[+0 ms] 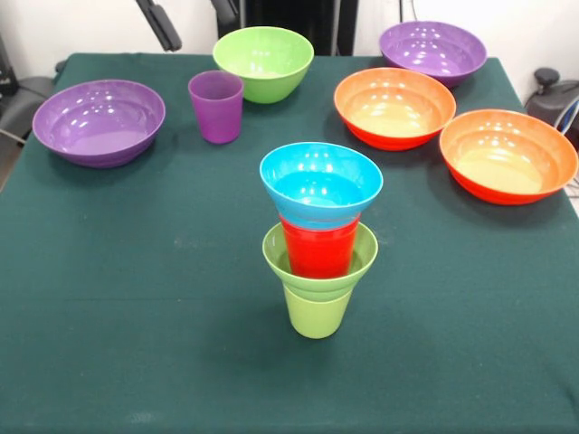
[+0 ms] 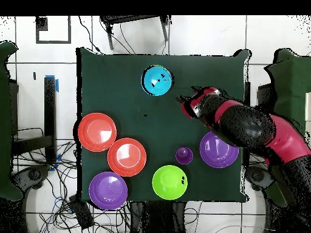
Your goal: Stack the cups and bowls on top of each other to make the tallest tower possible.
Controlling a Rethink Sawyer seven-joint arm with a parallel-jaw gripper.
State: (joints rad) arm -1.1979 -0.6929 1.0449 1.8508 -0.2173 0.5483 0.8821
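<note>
The tower stands mid-table: a lime-green cup (image 1: pixel 317 314) at the bottom, a small lime-green bowl (image 1: pixel 282 256) on it, a red cup (image 1: pixel 318 249) in that, and a small blue bowl (image 1: pixel 320 183) on top. From overhead only the blue bowl (image 2: pixel 157 81) shows. The purple cup (image 1: pixel 216 106) (image 2: pixel 184 156) stands alone beside the medium lime-green bowl (image 1: pixel 263 61) (image 2: pixel 169 182). My gripper (image 2: pixel 186 104) hangs high, to the right of the tower in the overhead view, apart from it and holding nothing that I can see.
Two wide purple bowls (image 1: pixel 99 121) (image 1: pixel 432 51) and two wide orange bowls (image 1: pixel 394 107) (image 1: pixel 507 155) ring the far half of the table. The red arm (image 2: pixel 255 130) reaches over one purple bowl (image 2: pixel 218 149). Cables and chairs surround the table.
</note>
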